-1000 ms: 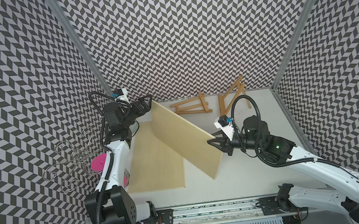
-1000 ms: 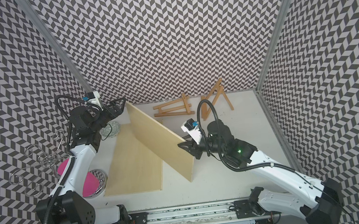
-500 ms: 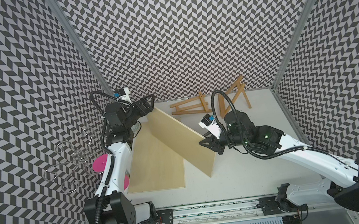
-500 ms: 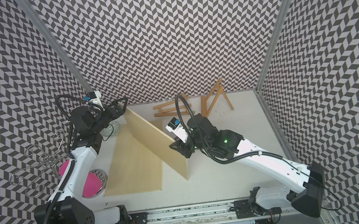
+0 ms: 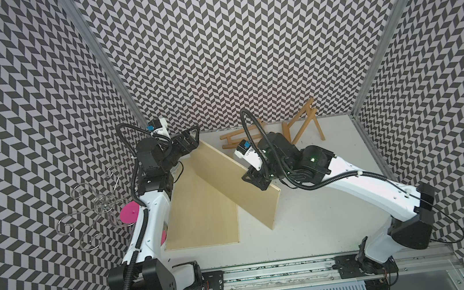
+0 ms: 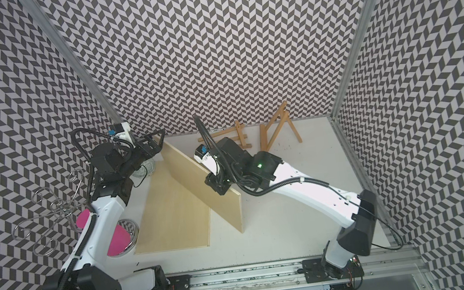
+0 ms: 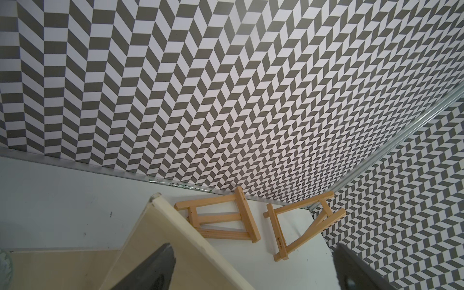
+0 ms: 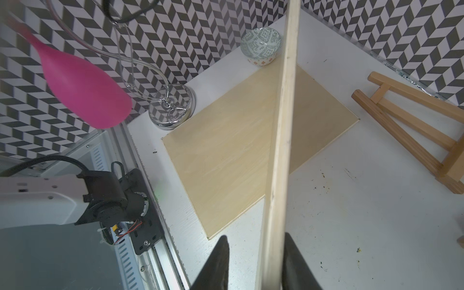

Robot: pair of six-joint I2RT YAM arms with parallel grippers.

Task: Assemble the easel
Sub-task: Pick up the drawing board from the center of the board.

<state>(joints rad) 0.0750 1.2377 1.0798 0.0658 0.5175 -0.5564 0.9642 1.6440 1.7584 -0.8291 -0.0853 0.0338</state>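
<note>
Right pincer (image 5: 256, 180) loosely straddles the top edge of the tilted pale plywood board (image 5: 228, 176); left pincer (image 5: 189, 137) gapes wide at its far corner. The two light wooden easel frames (image 7: 218, 218) (image 7: 276, 231) lie behind the right pincer (not yet joined); unclamped, the board could topple.

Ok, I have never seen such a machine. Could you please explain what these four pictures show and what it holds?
These are two robot arms on a white table, each ending in a two-finger gripper. Two pictures look down on the scene; two come from cameras on the wrists. One wooden panel lies flat. A tilted panel is raised; the right gripper has a finger on each side of its edge, though whether it pinches I cannot tell. The left gripper is wide open at that panel's far corner. At the back are one easel and a second easel; near the left arm, a bowl and a pink balloon-like thing.
</note>
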